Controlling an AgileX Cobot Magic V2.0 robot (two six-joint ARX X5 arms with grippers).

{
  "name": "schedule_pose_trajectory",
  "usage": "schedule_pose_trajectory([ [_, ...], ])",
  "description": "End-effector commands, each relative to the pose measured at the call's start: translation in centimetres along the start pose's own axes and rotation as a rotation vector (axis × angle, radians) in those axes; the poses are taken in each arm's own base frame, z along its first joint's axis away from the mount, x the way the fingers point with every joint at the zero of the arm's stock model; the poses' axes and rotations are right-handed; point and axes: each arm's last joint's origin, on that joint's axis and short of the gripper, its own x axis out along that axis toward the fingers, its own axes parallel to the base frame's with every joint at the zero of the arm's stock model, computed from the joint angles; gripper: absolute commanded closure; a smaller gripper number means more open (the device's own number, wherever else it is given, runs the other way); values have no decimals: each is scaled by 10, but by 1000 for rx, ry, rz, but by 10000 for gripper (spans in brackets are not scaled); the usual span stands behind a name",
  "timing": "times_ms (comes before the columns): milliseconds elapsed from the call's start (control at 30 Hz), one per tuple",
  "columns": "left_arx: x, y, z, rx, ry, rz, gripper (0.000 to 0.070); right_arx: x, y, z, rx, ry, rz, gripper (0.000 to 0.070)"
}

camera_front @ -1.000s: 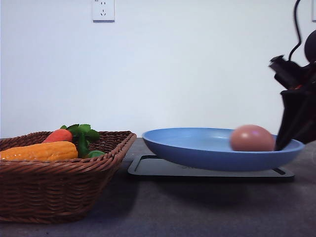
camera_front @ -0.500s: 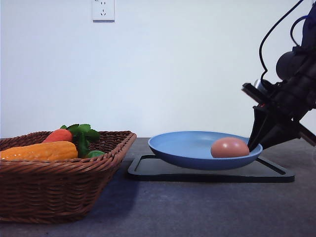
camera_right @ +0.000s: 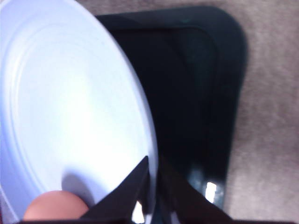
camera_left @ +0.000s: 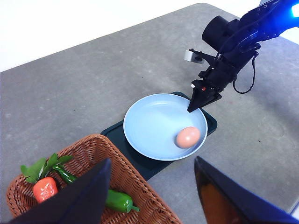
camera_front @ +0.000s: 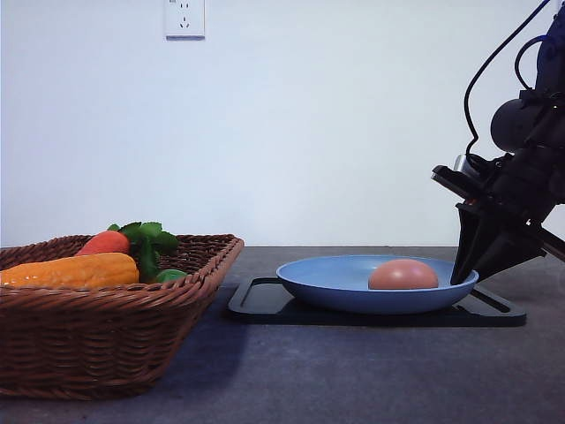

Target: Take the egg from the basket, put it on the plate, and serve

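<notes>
While right gripper (camera_front: 465,276) pinches plate (camera_front: 335,278) rim w/ egg (camera_front: 403,275), tray (camera_front: 265,305) sits beneath, basket (camera_front: 106,340) nearby.

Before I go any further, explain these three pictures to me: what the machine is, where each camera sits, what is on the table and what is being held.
This is a robot with two arms, each ending in a two-fingered gripper. One picture looks forward over the table; the other two come from cameras on the arms' wrists.

On the grey table stands a wicker basket holding a corn cob, a carrot and a green pepper. Beside it lies a black tray with a blue plate on it, and an egg lies in the plate.

The right gripper is pinching the plate's rim. The left gripper is open, holding nothing, above the basket's edge.
</notes>
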Motion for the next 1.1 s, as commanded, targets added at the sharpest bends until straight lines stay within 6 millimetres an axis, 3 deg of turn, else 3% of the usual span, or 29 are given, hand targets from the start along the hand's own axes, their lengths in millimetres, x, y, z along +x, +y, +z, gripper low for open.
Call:
schedule_pose_trajectory([
  [0,-3,-1,6,-17,-27,-5,348,2,1,5,-12,-9,-5,582],
  [100,-3,-1,6,-18,-27,-5,348,2,1,5,-18,-9,-4,475],
  [167,-3,-1,7,-18,-27,-5,348,2,1,5,-19,-10,-2,441],
  [367,-3,-1,7,-19,-33,-6,348,-8,3,11,-26,-28,43,440],
  [533,-2,-2,8,-22,-43,-7,348,-36,7,19,-40,-72,45,440],
  [767,7,-3,11,-15,-48,49,351,-92,20,23,-60,-156,32,457],
  [900,21,-2,11,19,-10,117,423,-119,32,11,-100,-199,23,546],
  [1067,46,5,9,100,75,186,627,-139,54,-12,-134,-194,-60,646],
])
